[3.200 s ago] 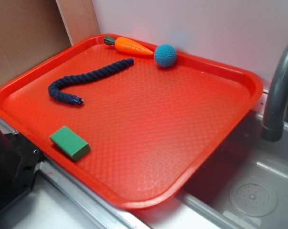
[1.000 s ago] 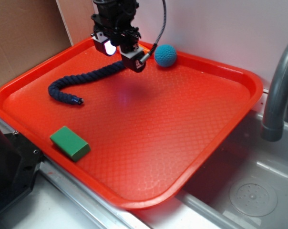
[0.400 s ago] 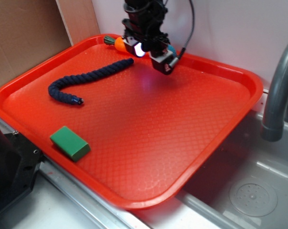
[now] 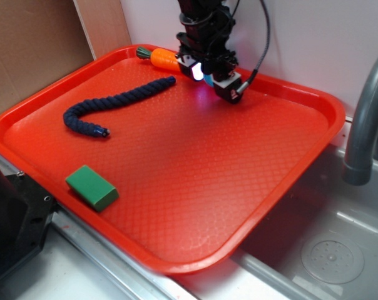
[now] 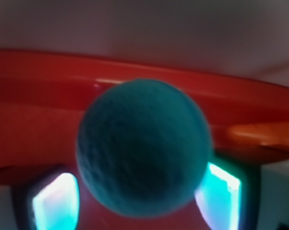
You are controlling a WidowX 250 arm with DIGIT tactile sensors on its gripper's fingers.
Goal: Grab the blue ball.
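Red tray (image 4: 289,181), navy rope (image 4: 107,107), toy carrot (image 4: 161,58), green block (image 4: 92,187), grey faucet (image 4: 364,119)

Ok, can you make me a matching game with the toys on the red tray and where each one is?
Things:
1. blue ball
2. carrot
3. rope
4. green block

Places:
A. near the tray's front left edge
B. far corner of the tray, by the wall
C. right in front of the wrist camera, between the tool's lit fingers
D. curved across the tray's left half

Pairs: 1-C, 2-B, 3-D, 4-A
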